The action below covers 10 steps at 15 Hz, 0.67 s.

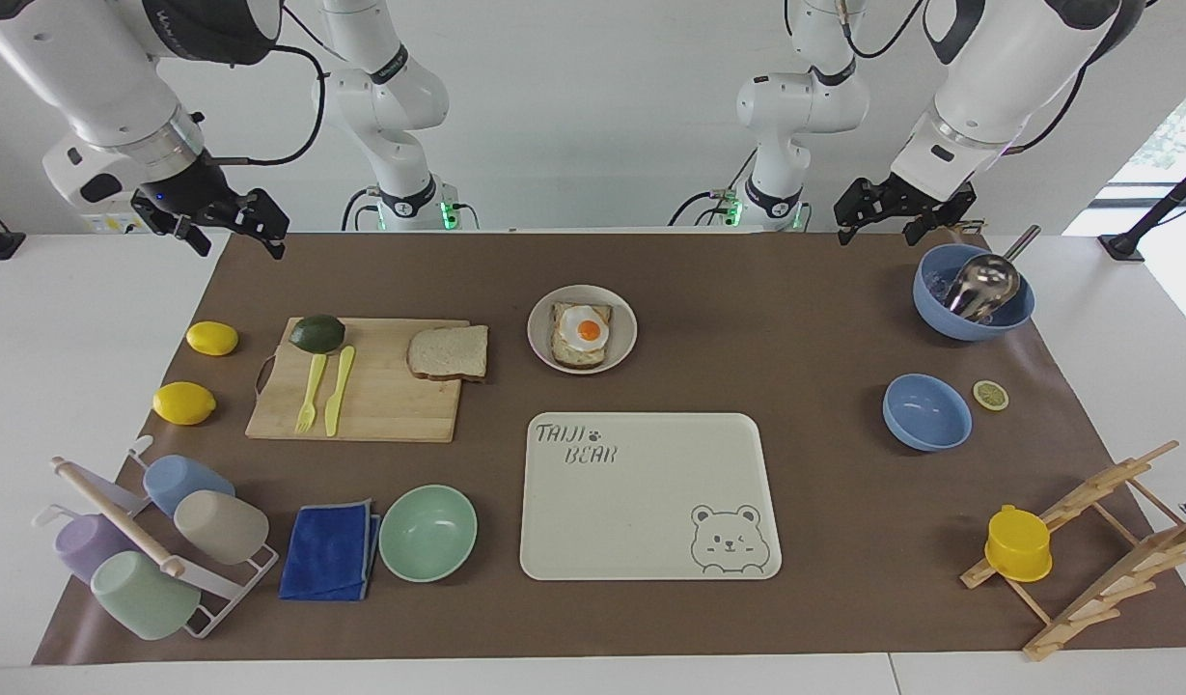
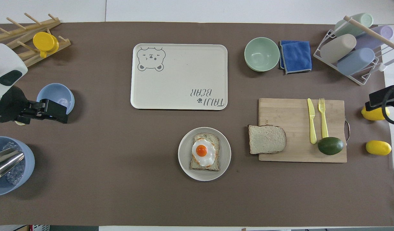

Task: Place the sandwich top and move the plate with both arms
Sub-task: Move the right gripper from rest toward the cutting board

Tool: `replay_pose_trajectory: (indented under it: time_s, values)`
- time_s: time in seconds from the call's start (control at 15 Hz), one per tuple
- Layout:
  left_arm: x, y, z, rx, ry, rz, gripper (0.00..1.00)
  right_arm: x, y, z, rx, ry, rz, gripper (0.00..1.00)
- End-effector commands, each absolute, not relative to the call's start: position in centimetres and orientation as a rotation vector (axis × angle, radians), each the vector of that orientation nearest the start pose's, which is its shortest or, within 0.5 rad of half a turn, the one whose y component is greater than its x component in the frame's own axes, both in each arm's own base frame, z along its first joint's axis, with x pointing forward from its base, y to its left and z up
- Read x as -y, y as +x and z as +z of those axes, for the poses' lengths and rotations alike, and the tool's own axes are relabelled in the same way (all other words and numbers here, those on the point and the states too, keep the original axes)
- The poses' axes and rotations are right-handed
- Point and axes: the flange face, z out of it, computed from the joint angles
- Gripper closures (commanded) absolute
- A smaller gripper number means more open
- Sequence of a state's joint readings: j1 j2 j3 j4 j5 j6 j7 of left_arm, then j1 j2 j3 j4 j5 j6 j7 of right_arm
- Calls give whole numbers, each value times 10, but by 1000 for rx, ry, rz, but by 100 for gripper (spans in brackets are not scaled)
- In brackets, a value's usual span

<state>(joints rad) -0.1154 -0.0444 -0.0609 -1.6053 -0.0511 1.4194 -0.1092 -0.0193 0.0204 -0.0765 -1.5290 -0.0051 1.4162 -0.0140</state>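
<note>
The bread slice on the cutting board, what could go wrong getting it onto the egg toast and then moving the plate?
1. The bread slice overhangs the cutting board edge, so a pinch may tip it off.
2. The fried egg is domed; the top slice could slide off.
3. The plate is small and shallow; uneven lifting by two grippers could spill the stack.

The sandwich top (image 1: 448, 352), a tan brown-crusted slice, lay flat on the cutting board's (image 1: 380, 405) corner; beside the board, the cream plate (image 1: 546, 314) held egg-topped toast (image 1: 583, 335)
</note>
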Motion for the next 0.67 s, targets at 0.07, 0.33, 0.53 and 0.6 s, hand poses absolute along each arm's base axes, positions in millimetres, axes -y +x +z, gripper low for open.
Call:
replay_pose_trajectory:
  time_s: [0.07,0.33,0.53,0.6]
  values:
    - [95,508,622,-117,-3144,208,0,53,542,623,-100,-3110,194,0]
    - [96,508,622,-119,-3144,208,0,42,540,624,-88,-3109,187,0]
    - [96,508,622,-119,-3144,208,0,40,538,623,-69,-3107,210,0]
    - [96,508,622,-119,-3144,208,0,36,531,617,-45,-3100,262,0]
